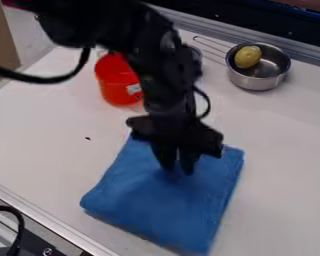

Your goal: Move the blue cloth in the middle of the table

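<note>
lying under the tool (179, 170) — blue cloth (161, 206)

Blocky black robot arm (149, 62), thin looping black cables (42, 80), broad-shouldered black hand (177, 171)

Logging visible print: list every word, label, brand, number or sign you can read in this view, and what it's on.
No text is readable.
Red container: a small white label, too blurred to read.
Blue cloth: no print visible.

cloth (164, 210), red container (114, 82) partly hidden.
</note>
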### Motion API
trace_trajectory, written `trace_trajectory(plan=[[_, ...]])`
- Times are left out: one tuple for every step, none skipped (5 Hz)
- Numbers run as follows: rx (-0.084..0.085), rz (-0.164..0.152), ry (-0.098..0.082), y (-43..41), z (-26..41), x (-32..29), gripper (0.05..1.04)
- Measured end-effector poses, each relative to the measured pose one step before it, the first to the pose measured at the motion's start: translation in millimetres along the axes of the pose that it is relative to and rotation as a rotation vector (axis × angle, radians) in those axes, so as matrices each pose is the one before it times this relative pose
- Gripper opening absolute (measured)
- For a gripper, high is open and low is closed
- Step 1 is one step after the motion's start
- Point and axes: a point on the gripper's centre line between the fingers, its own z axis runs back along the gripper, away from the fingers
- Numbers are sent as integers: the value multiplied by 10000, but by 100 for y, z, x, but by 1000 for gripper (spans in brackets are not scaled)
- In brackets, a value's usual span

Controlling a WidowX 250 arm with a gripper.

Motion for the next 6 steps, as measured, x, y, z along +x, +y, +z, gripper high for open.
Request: trace_trajectory(plan=[[-451,455,118,-87,2219,1183,710],[-320,533,330,567,2264,987,966],[-287,-21,484,751,1648,373,997],[-178,-56,260,103,1941,650,997],[72,246,-98,264,890,562,998],[732,807,-1316,2091,-238,2268,997]])
